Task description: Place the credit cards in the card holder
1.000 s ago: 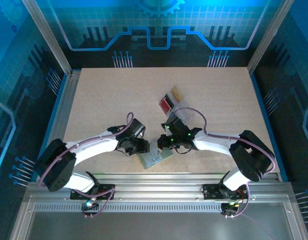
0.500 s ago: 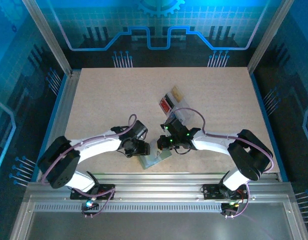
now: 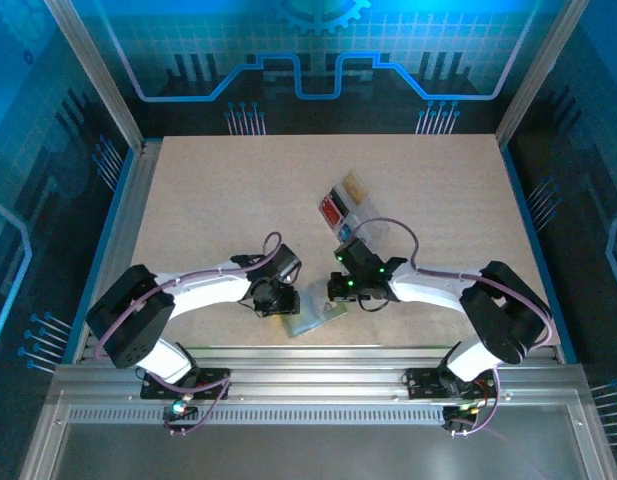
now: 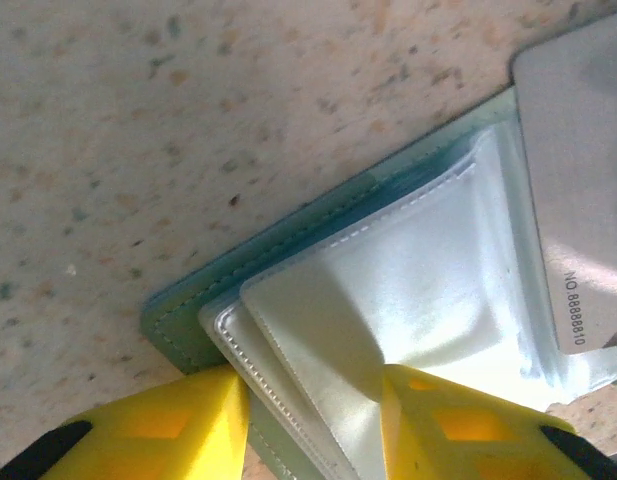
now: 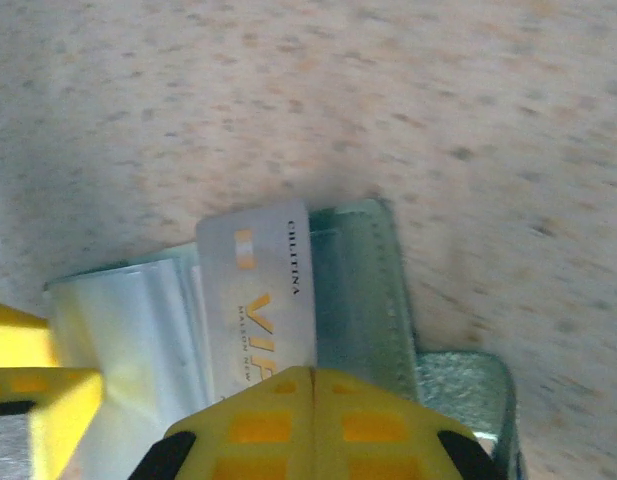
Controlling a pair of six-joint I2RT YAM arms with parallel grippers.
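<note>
The card holder [image 3: 314, 318] lies open at the near edge of the bench [image 3: 208, 200], between the two arms. The right end effector [image 5: 313, 385] is closed on a pale credit card [image 5: 258, 290] lying across the holder. The left end effector [image 4: 313, 400] straddles the clear sleeves [image 4: 388, 290], and I cannot tell whether it pinches them.

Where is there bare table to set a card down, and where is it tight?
Bare: the table from the left rail to the clear tray, and right of the tray. Crowded: near centre, where the left gripper and right gripper, gripping a grey VIP card, meet over the card holder.
</note>
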